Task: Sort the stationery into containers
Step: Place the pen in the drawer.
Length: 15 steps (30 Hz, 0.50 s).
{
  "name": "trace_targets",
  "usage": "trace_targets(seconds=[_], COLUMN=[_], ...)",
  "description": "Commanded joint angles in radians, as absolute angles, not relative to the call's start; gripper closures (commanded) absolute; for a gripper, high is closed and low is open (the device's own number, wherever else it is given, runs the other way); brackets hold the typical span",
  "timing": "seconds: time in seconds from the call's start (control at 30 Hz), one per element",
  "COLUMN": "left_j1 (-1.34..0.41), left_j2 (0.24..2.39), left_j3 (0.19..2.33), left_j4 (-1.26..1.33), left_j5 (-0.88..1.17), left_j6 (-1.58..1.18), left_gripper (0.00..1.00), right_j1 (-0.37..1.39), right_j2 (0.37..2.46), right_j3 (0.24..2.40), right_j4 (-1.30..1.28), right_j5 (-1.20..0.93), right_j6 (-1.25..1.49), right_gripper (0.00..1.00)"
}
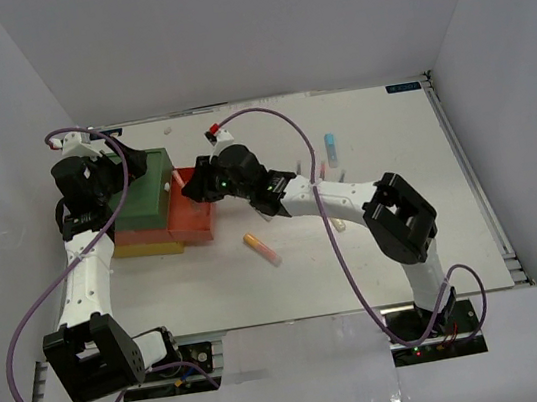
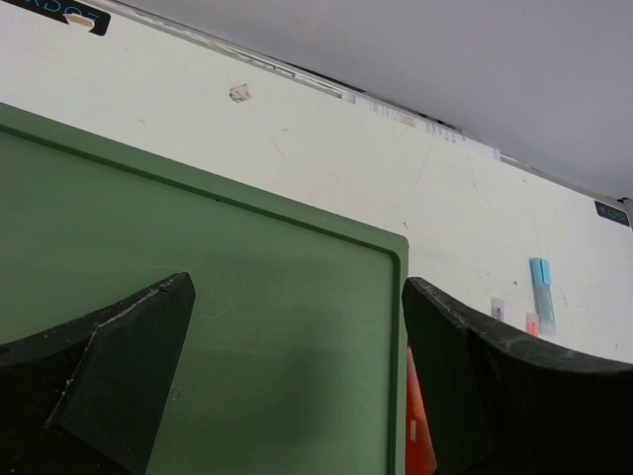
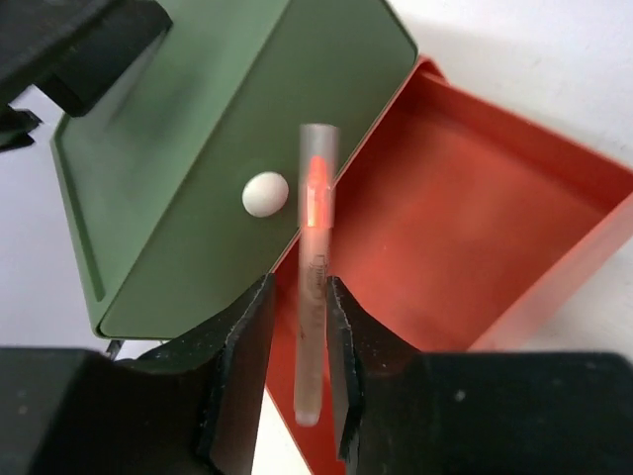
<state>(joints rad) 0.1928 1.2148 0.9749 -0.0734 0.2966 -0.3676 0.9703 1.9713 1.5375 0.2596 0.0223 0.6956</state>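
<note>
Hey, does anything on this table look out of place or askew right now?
The red bin sticks out sideways from under the green bin, so the stack isn't flush. An orange marker and a blue one lie loose on the table, and a small white scrap sits near its far edge.

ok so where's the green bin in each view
top external: green bin sits left of centre, on top of the stack.
left wrist: green bin fills the lower left.
right wrist: green bin is upper left, with a small white round thing on it.
shared landmark: the red drawer along the bin's right edge.
</note>
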Motion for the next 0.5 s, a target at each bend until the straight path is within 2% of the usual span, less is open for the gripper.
trace_targets(seconds=[0.0,0.1,0.2,0.47], left_j1=[0.193,0.193,0.193,0.193], left_j2=[1.219,1.218,1.216,1.218], left_j3=[0.934,0.934,0.934,0.933], left_j4=[-0.192,-0.193,-0.192,-0.192], left_j5=[0.311,0.311,0.314,0.318], left_j6=[-0.384,-0.384,-0.385,-0.387], left_gripper=[0.02,0.02,0.02,0.02], right_j1=[0.989,0.988,0.988,0.918], right_j2=[1.976,1.941,1.870,1.721], right_j3=[1.606,1.565,1.488,1.341], right_j4=[0.333,0.310,0.292,0.132], right_j5=[0.032,0.101,0.204,0.518], right_j6=[0.738,0.671,0.574,0.307], right_gripper=[0.65,0.50,0.45,0.43])
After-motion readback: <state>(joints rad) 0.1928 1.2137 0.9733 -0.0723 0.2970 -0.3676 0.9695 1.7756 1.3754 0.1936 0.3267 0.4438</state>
